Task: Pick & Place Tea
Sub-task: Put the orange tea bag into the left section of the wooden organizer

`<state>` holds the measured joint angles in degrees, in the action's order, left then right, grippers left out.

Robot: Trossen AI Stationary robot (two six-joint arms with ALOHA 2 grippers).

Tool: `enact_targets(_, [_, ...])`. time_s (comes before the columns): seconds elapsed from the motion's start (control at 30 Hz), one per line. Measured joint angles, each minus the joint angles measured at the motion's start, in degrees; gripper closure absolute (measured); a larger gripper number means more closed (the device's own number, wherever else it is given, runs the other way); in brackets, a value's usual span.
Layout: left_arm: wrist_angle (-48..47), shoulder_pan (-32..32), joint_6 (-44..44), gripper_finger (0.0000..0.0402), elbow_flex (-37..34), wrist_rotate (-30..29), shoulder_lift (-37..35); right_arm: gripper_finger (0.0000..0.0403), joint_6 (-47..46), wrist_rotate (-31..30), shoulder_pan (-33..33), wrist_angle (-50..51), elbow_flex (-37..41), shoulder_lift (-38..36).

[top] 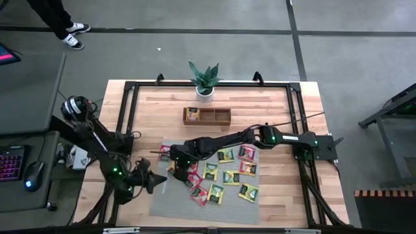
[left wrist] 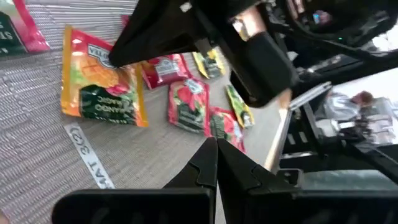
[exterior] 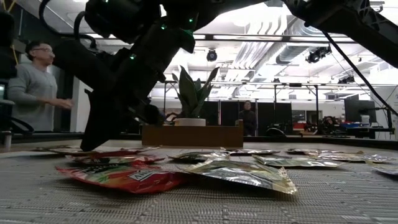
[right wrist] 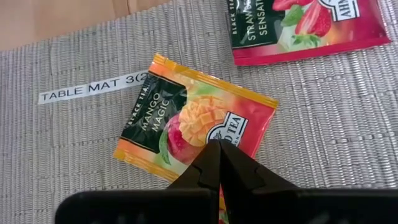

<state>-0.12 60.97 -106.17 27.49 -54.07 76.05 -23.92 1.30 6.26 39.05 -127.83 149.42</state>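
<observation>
Several tea sachets, red, yellow and green, lie flat on the grey ribbed mat [top: 162, 203]. One is an orange mango sachet [right wrist: 186, 118], which also shows in the left wrist view [left wrist: 102, 87]. My right gripper [right wrist: 217, 148] reaches across from the table's right [top: 175, 166] and is shut, its tips on the mango sachet's edge. My left gripper [left wrist: 214, 149] is shut and empty at the mat's left edge [top: 161, 182], pointing toward the sachets. A red strawberry sachet [right wrist: 298, 25] lies beside the mango one. My right gripper's shut fingertips come down on the mango sachet near one edge [right wrist: 194, 140], slanting down from the table's right. The sachet lies flat on the mat. Nothing shows between the fingers. I cannot tell whether the tips press on the sachet or stand just above it.
A brown wooden tray [top: 207, 116] stands beyond the mat, with a potted plant [top: 205, 79] behind it. A black frame [top: 130, 91] runs round the tabletop. A person [exterior: 34, 81] stands in the room beyond the table's far left.
</observation>
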Motion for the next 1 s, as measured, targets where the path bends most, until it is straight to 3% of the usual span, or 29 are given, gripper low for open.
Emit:
enact_targets(0.33, [-5.3, -11.6, -1.6, 0.0402, 0.0, 14.2, 0.0, 0.0403, -1.6, 0.2, -0.1, 0.4, 0.0, 0.0])
enact_targets(0.57, [-14.1, -12.2, -12.3, 0.0401, 0.0, 20.8, 0.0, 0.0403, -0.7, 0.2, -0.2, 2.6, 0.0, -0.1])
enact_targets(0.77, [-15.0, -10.3, -19.6, 0.0373, 0.0, 18.6, 0.0, 0.0403, -0.5, 0.2, -0.2, 2.6, 0.1, -0.1])
enact_targets(1.0, [-13.3, -11.4, -23.1, 0.0275, 0.0, 15.5, 0.0, 0.0403, -0.6, 0.7, -0.2, 1.7, 0.2, -0.1])
